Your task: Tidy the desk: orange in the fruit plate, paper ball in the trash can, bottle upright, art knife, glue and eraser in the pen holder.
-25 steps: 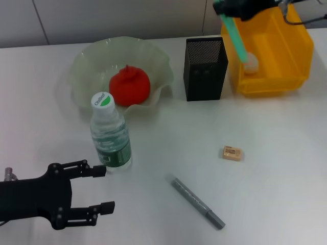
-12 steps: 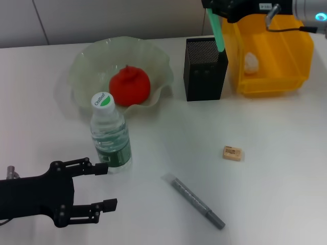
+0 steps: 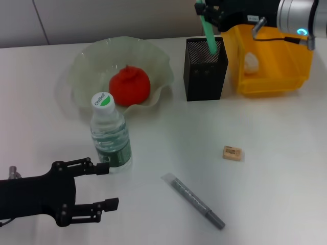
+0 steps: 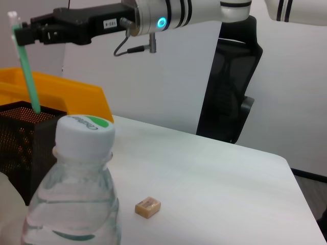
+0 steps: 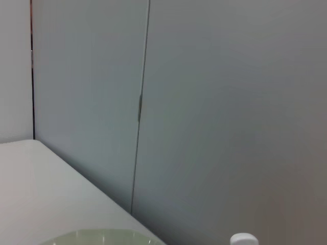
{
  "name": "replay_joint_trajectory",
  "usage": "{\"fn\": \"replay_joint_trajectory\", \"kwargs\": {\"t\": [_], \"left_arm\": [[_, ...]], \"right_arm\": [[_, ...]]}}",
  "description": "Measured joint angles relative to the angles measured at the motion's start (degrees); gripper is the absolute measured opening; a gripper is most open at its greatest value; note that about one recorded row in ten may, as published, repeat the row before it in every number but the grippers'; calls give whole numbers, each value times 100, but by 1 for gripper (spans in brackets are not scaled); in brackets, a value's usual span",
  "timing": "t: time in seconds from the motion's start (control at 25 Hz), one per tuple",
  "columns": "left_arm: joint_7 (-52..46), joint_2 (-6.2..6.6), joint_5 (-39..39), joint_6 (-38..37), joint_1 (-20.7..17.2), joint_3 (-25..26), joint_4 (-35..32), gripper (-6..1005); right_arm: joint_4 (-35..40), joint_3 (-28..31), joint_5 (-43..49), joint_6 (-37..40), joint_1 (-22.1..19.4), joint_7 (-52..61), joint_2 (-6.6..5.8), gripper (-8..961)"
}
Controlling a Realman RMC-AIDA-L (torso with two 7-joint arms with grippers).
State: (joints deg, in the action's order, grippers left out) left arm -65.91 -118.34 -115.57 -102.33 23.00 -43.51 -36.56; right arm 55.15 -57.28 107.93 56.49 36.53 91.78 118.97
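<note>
My right gripper [image 3: 206,11] is above the black mesh pen holder [image 3: 205,69], shut on a slim green glue stick [image 3: 209,38] whose lower end dips into the holder; the left wrist view shows the same gripper [image 4: 23,35] and stick [image 4: 29,76]. The grey art knife [image 3: 196,200] and the tan eraser [image 3: 232,152] lie on the table. The bottle [image 3: 110,133] stands upright. The orange [image 3: 130,85] rests in the fruit plate [image 3: 87,56]. A white paper ball [image 3: 250,62] lies in the yellow trash can [image 3: 278,76]. My left gripper [image 3: 107,186] is open just in front of the bottle.
The white table [image 3: 286,178] ends at a grey wall behind. The pen holder stands between the plate and the yellow bin, close to both. In the left wrist view a black office chair [image 4: 230,92] stands beyond the table's far edge.
My right gripper has carried the green stick leftward from over the yellow bin to over the pen holder, and its lower end now sits inside. The left arm barely moved.
</note>
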Motion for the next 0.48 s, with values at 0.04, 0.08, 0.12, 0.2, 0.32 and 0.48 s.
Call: {"fn": "replay_joint_trajectory", "kwargs": {"t": [0.04, 0.08, 0.12, 0.2, 0.32, 0.48], "left_arm": [[-1, 0, 0, 1, 9, 0, 0, 784], [-3, 1, 0, 1, 15, 0, 0, 784], [-5, 3, 0, 2, 23, 0, 0, 784], [-6, 4, 1, 3, 29, 0, 0, 784], [-7, 4, 0, 7, 30, 0, 0, 784], [-9, 4, 0, 42, 38, 0, 0, 784]], "right_arm": [[-88, -3, -5, -25, 27, -27, 0, 279], [-152, -4, -4, -56, 50, -37, 1, 283], [-216, -6, 4, -94, 75, -38, 1, 287], [-295, -7, 25, -162, 97, -37, 2, 295], [-338, -6, 41, -203, 105, -22, 3, 308], [-336, -5, 44, -210, 108, 22, 3, 367]]}}
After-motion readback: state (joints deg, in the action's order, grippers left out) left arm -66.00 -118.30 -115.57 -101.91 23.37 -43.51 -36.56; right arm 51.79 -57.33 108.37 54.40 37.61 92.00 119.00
